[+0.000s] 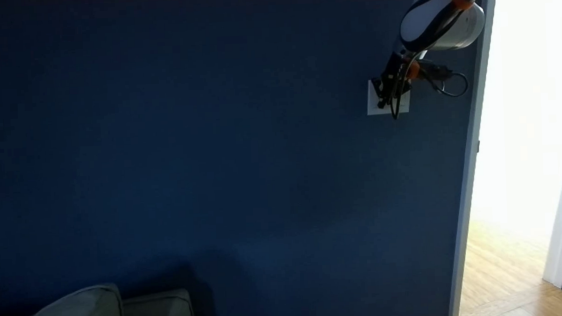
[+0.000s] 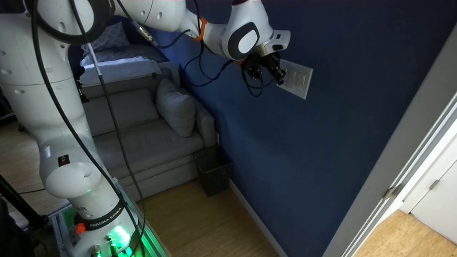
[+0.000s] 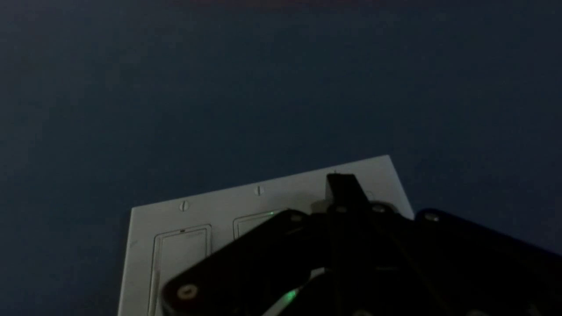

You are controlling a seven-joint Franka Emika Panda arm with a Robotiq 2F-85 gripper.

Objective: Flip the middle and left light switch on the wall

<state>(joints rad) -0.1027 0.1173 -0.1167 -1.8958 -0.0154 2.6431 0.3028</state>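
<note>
Two rocker switches show in the wrist view: an end rocker [image 3: 182,259] at left, mostly clear, and the middle rocker [image 3: 249,226], partly covered, with a tiny green light [image 3: 271,213] on its edge. A third probably lies at right there, behind the gripper [image 3: 344,186]. All sit in a whitish switch plate [image 2: 296,78] fixed to the navy wall [image 1: 215,155]. The gripper is pinched together into one narrow tip, nothing visible between its two sides. In both exterior views that tip is over the plate's lower left part, so the wrist view seems turned around, and the step in hand is likely pressing the hidden left switch. Contact cannot be told. The next move calls for a firm, straight push on one half of that rocker, then backing off and shifting right for the middle one. Right of the plate is a doorway [image 1: 518,121]; well to the left, a grey sofa [image 2: 153,142], with a black wastebasket [image 2: 212,178] beside it.
</note>
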